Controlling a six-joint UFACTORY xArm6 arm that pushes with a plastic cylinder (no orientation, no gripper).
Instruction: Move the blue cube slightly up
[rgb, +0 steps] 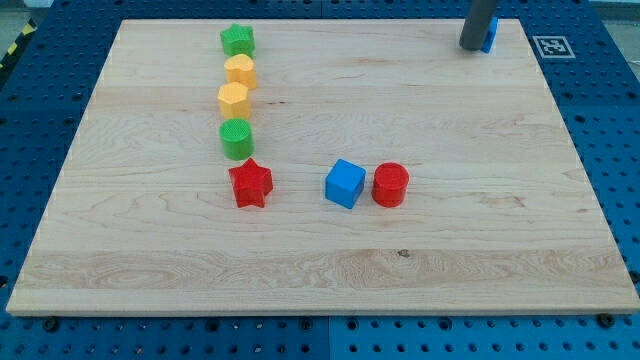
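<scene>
Camera view showed the blue cube (345, 183) resting on the wooden worktop (480, 250), touching or almost touching the red cylinder (391, 185) on the cube's right in the view. As a judgement, nothing of the task looked done: the cube sat level with the red star (250, 184) off to its left, and the nudge toward the view's top remained to be made. Up and left of the cube ran a column of blocks: a green cylinder (237, 139) just above the star, then two yellow blocks (233, 99) (241, 71), then a green block (238, 40) highest.

My tip (474, 47) stood far from the cube, up and to its right near the worktop's upper edge, with the rod rising out of the picture. It touched or hid part of a small blue block (489, 36); which, I could not tell. No pincer existed on this arm, so nothing was held. To push upward, the tip would likely need to come round below the cube first.
</scene>
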